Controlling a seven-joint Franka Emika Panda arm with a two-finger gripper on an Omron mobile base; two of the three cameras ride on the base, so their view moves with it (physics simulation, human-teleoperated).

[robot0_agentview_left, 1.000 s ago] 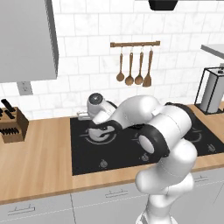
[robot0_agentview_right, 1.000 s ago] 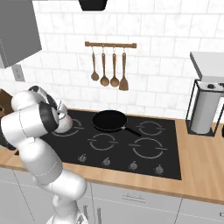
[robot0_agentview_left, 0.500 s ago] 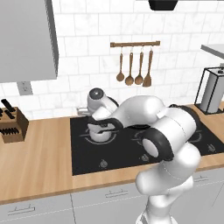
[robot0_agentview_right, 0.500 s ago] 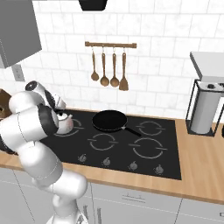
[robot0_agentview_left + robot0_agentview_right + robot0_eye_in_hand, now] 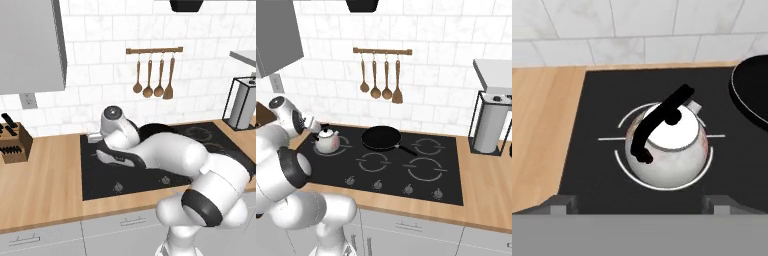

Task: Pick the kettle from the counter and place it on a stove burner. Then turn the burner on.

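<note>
The silver-grey kettle (image 5: 667, 150) with its black arched handle stands upright inside a stove burner ring (image 5: 623, 122) at the rear left of the black cooktop (image 5: 451, 185). In the right base view the kettle (image 5: 327, 140) sits just right of my gripper (image 5: 312, 126). In the hand view my gripper (image 5: 641, 204) hovers above and slightly back from the kettle, open, its fingertips (image 5: 559, 204) wide apart and touching nothing. In the left base view my own arm covers the kettle. The wooden counter (image 5: 483, 192) runs along both sides of the cooktop.
A black frying pan (image 5: 381, 137) lies on the rear middle burner, close to the kettle's right. Burner knobs (image 5: 377, 185) line the cooktop's front edge. A knife block (image 5: 12, 142) stands far left, a grey appliance (image 5: 488, 125) far right, and wooden utensils (image 5: 381, 80) hang on the wall.
The jaws have opened and let the kettle go onto the burner ring. The hand has drawn back up and to the left, away from the kettle.
</note>
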